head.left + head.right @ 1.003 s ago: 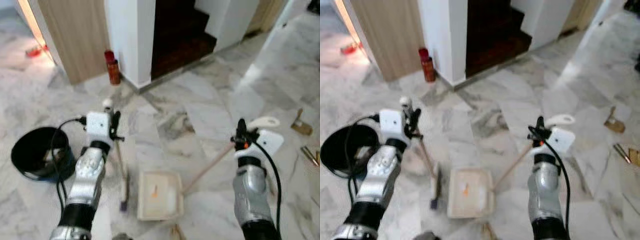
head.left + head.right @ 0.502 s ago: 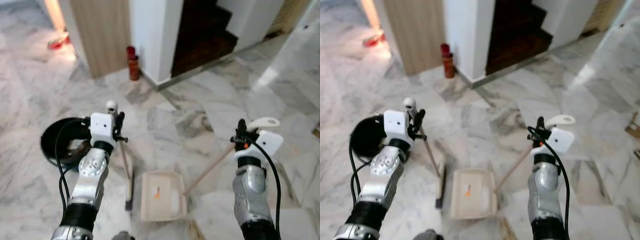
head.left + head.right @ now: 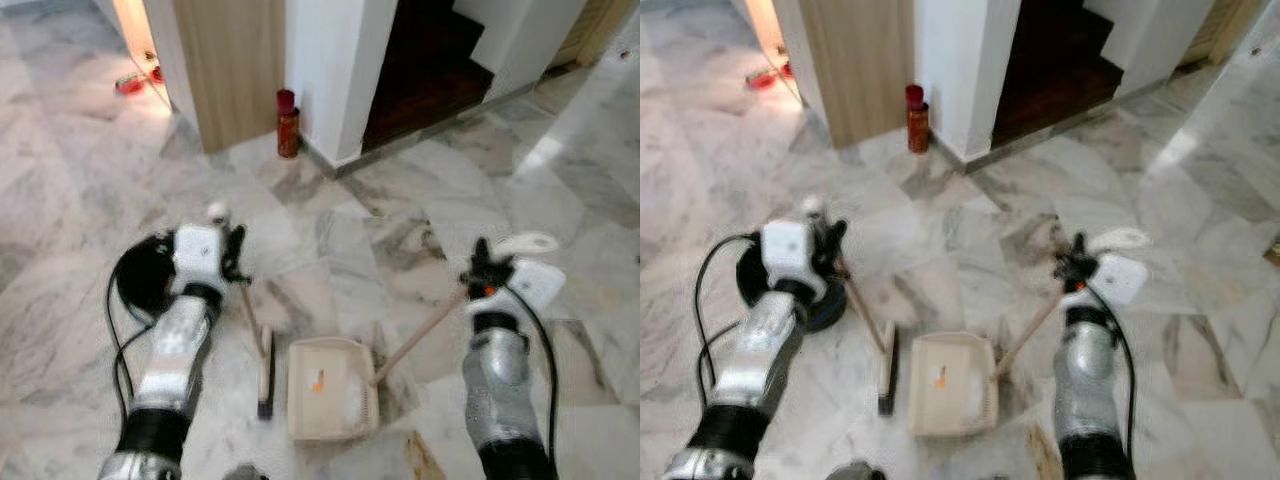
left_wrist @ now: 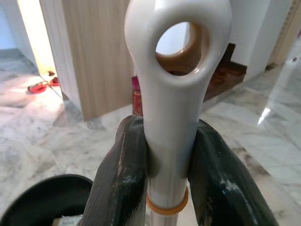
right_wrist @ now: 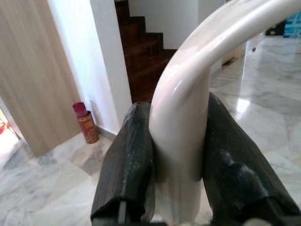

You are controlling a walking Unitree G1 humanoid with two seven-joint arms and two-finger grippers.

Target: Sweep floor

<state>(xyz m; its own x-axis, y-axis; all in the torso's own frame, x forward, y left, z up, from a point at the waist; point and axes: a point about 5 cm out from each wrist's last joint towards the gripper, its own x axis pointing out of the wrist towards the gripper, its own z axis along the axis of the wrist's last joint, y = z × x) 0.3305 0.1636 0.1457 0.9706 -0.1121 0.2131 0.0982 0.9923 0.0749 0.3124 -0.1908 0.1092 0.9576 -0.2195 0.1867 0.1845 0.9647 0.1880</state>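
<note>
1. Left gripper (image 4: 167, 188) fingers (image 4: 120, 179) clamped tight on the white top of the broom handle (image 4: 171, 94), just below its hanging hole.
2. Right gripper (image 5: 181, 183) fingers (image 5: 129, 165) pinched on the curved white dustpan handle (image 5: 188, 108).
3. Broom head (image 3: 265, 372) rests on the marble floor (image 3: 80, 200), just left of the cream dustpan (image 3: 330, 388), which lies flat between both arms.
4. Black bin (image 3: 145, 280) sits behind the left arm.
5. Red can (image 3: 288, 124) stands at the white wall corner (image 3: 335, 70), beside the dark stairs (image 3: 430, 60).
</note>
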